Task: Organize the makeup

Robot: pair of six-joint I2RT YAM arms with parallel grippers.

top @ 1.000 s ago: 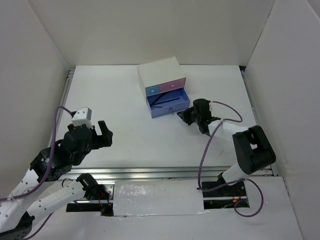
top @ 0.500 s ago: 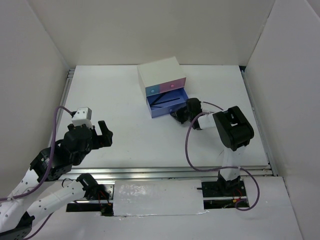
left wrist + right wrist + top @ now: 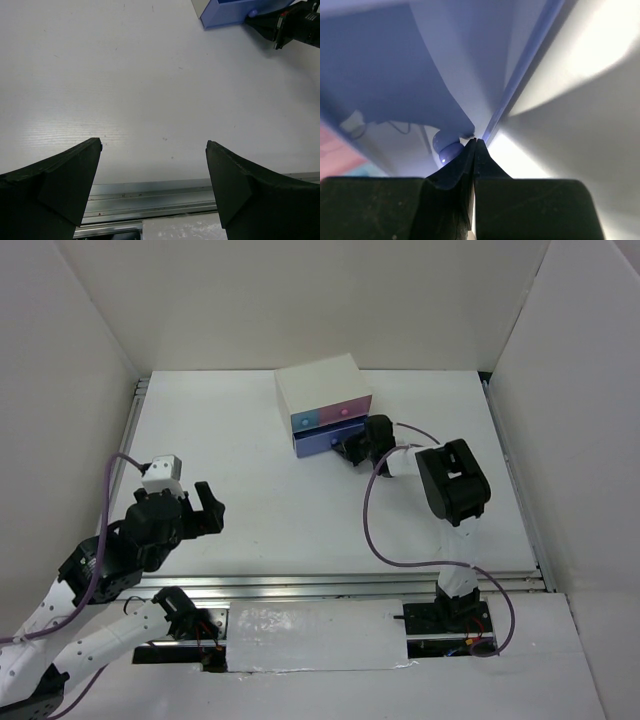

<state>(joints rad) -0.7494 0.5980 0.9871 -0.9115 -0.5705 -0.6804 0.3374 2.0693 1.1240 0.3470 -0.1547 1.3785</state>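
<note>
A white bench (image 3: 250, 440), walled in white (image 3: 300, 300), carries a white box (image 3: 318, 383) near the back. Its lower blue drawer (image 3: 318, 444) hides its inside, so the makeup cannot be seen. The right gripper (image 3: 350, 451), clenched on nothing, meets the drawer front just beside the knob (image 3: 446, 148). The left gripper (image 3: 210, 507) hangs released, well apart.

The box (image 3: 322, 392) stood at the tabletop's (image 3: 230, 465) far edge, the right arm (image 3: 452, 483) and fingers (image 3: 349, 453) reaching it; the left half lay open.
</note>
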